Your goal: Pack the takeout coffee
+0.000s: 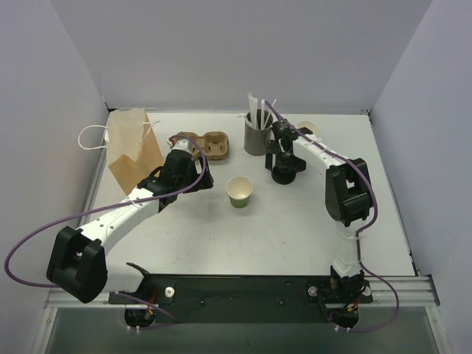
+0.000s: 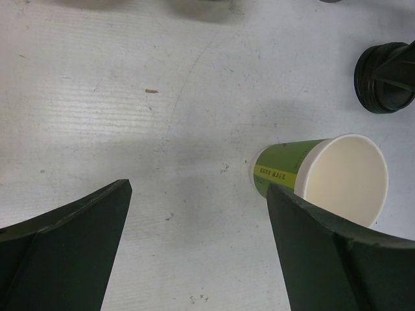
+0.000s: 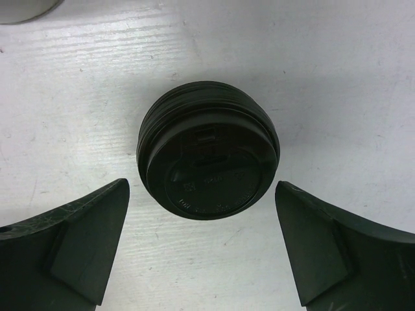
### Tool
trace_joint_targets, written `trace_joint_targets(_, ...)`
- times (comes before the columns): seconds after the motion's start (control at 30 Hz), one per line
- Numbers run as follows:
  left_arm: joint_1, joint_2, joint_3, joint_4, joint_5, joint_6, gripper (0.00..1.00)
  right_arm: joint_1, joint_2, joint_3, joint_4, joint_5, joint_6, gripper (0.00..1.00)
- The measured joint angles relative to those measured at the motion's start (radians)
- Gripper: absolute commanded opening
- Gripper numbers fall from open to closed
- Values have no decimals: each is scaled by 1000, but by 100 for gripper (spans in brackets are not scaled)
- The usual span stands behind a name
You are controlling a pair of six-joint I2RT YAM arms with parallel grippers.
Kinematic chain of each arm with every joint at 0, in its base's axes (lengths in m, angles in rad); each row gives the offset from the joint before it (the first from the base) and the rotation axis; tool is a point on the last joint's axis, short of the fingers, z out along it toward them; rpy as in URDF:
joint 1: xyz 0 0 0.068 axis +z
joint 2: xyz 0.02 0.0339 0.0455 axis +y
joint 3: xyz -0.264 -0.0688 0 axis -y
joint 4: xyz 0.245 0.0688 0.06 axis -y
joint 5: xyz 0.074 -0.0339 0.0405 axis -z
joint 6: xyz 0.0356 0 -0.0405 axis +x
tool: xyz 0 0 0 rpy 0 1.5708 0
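Observation:
No lidded green cup shows. A green paper cup (image 1: 240,192) with a cream inside and no lid stands mid-table; it also shows in the left wrist view (image 2: 324,178). A stack of black plastic lids (image 1: 285,175) sits to its right, also seen in the left wrist view (image 2: 382,78). My right gripper (image 1: 284,164) is open above the stack. In the right wrist view the lids (image 3: 207,152) lie just beyond and between the tips of the right gripper (image 3: 201,186). My left gripper (image 1: 190,168) is open and empty over bare table (image 2: 198,186), left of the cup.
A brown paper bag (image 1: 133,147) with white handles stands at the back left. A cardboard cup carrier (image 1: 210,144) lies behind my left gripper. A grey straw holder (image 1: 257,136) with white straws stands behind the lids. White walls enclose the table.

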Motion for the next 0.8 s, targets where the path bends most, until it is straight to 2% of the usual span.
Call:
trace_joint_targets(0.57,0,0,0,0,4,0,97,-46,-18,-63,31,-19,10,87)
trace_joint_targets(0.73,0,0,0,0,4,0,97,-51,-18,-68,43,-27,16,82)
trace_joint_targets(0.8,0,0,0,0,4,0,97,-51,-18,-68,45,-27,16,77)
